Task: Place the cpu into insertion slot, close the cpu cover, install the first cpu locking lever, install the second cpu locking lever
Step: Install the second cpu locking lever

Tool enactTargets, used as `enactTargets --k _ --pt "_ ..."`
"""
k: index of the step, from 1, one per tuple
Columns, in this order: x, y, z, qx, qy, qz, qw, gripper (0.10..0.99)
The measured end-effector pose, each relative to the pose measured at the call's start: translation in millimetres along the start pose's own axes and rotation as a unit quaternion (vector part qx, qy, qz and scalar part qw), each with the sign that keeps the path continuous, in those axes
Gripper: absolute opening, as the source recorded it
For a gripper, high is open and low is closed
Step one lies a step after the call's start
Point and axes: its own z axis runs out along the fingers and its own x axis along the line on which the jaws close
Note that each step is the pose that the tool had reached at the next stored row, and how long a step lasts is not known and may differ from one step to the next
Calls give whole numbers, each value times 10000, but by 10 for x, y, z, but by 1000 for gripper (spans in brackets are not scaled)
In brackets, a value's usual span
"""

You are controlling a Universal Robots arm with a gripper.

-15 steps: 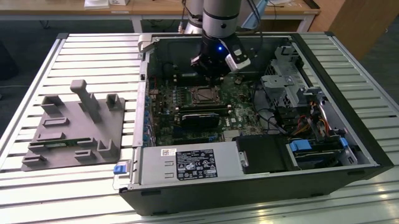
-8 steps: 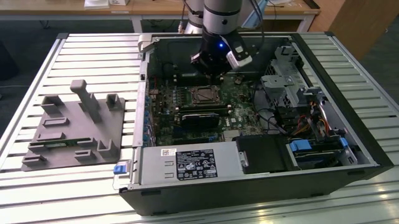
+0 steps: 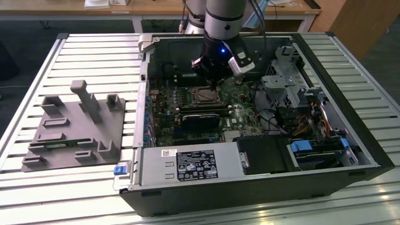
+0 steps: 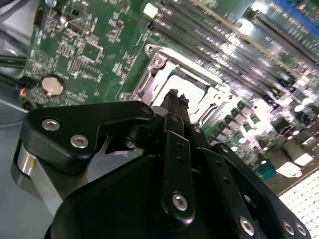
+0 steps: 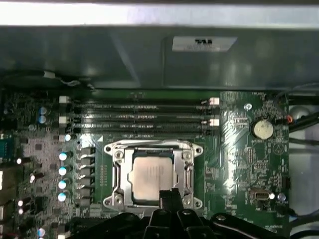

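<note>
The cpu lies flat in the slot, silver top up, so the placing step appears complete. The cover lies down around the cpu as a metal frame, its square opening leaving the chip top exposed; whether it is fully seated cannot be told.

The gripper hangs directly over the slot, tips at the cpu's near edge. In the second wrist view the gripper has its fingers drawn together with nothing between them. A closed tip suits pressing on a frame or a thin lever, not grasping, which probably explains this posture.

In the exterior view the gripper stands inside the case, just above the slot. The memory slots run just beyond the slot, toward the case wall. No lever can be made out clearly.
</note>
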Motion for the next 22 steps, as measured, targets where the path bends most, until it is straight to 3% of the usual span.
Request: enactTargets --k 3,9,13,14,17,22 --pt "-1 -62 3 1 50 2 10000 106" --pt "-2 -155 11 1 86 4 10000 106" --pt "-3 -224 23 3 137 6 9999 106" --pt "-3 -243 28 -12 149 6 9999 106" --pt "-4 -280 31 -188 175 4 9997 106" --pt "-2 -378 49 -196 183 5 9996 106"
